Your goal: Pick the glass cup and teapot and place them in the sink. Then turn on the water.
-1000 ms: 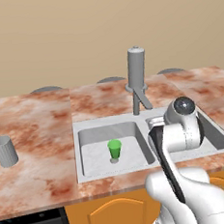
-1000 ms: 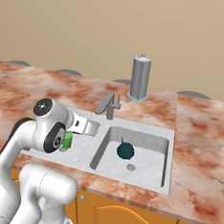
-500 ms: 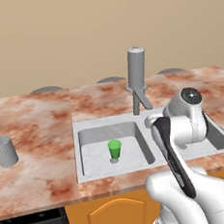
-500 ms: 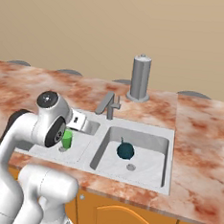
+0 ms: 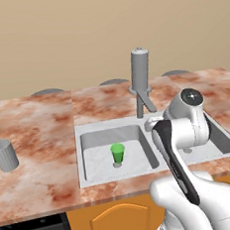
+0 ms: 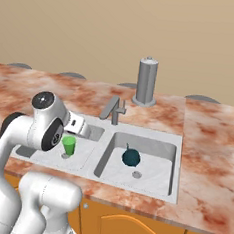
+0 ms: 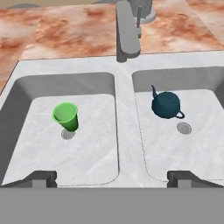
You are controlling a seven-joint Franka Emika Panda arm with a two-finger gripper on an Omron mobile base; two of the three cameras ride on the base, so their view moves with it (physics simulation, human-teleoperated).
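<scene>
Gripper: in our hand view the gripper point(image 7: 112, 178) has its jaws spread wide, one dark fingertip point(image 7: 40, 178) over the left basin and the other over the right one; nothing is between them, so we hold nothing.
Arm: in both base views our white arm point(image 5: 185, 130) stands in front of the sink, with the hand above its middle part.
Sink: the light grey double sink point(image 7: 124, 131) is set into the marbled counter point(image 5: 35, 144); each basin has a round drain.
Teapot: the dark teal teapot point(image 7: 166, 104) sits upright on the floor of the right basin, just beside the drain point(image 7: 185, 127), near the back wall. We see it also in the right base view point(image 6: 131, 157).
Grey container: a grey ribbed container point(image 5: 5, 155) stands upright on the counter, well apart from the sink, on its left side.
Glass cup: the small green glass cup point(image 7: 66, 116) stands in the left basin, at its drain.
Tap: the tall grey tap point(image 5: 141, 77) rises behind the sink, its spout point(image 7: 127, 33) pointing over the divider between the basins.
</scene>
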